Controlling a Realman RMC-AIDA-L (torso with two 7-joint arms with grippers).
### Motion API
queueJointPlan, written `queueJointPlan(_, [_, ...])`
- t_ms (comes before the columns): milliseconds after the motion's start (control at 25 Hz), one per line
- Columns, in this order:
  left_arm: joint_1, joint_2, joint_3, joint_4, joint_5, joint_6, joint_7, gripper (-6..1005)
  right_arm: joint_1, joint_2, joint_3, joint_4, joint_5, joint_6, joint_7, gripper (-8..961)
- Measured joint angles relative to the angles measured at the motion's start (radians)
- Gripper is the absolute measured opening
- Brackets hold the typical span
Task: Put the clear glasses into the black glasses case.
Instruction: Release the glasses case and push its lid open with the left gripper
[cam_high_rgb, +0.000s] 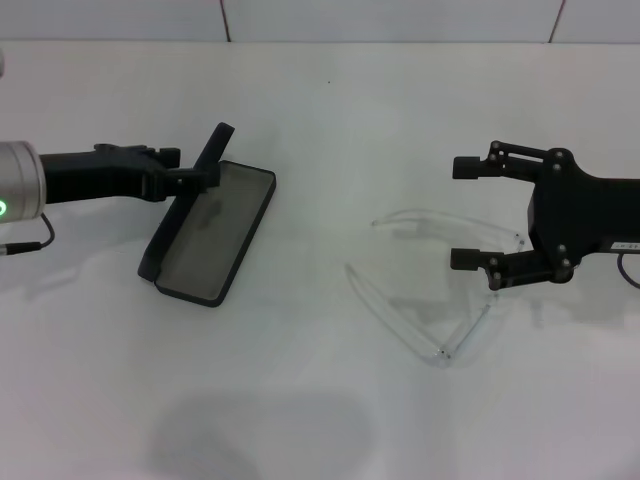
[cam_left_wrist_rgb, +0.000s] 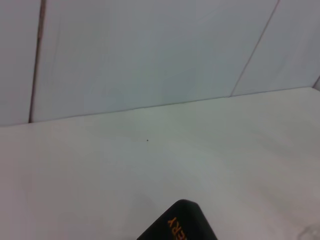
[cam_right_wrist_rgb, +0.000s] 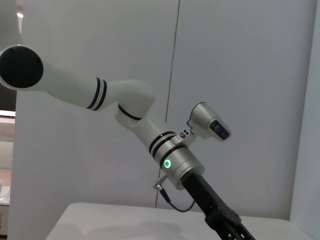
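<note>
The black glasses case (cam_high_rgb: 215, 235) lies open on the white table at the left, grey lining up, its lid (cam_high_rgb: 212, 152) standing raised. My left gripper (cam_high_rgb: 190, 176) reaches in from the left and is open at the lid's edge. The left wrist view shows only a lid corner (cam_left_wrist_rgb: 181, 224) with orange lettering. The clear glasses (cam_high_rgb: 440, 222) lie on the table to the right, arms unfolded toward the left. My right gripper (cam_high_rgb: 464, 213) is open at the glasses' right end, both fingers well above the table.
A white wall (cam_high_rgb: 320, 20) runs along the table's back edge. The right wrist view looks across at my left arm (cam_right_wrist_rgb: 175, 162) with its green ring light. Bare table (cam_high_rgb: 320, 130) lies between the case and the glasses.
</note>
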Motion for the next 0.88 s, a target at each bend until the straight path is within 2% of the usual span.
queueJointPlan(680, [0.005,-0.006,0.0,0.0,0.064,-0.019,-0.001,683,0.004,-0.001,0.0,-0.008,-0.009,0.027,-0.003,886])
queueJointPlan(880, [0.005,-0.003,-0.001,0.0,0.064,-0.019,0.0,578,0.004,0.001,0.003,-0.008,-0.013,0.028,-0.014,886])
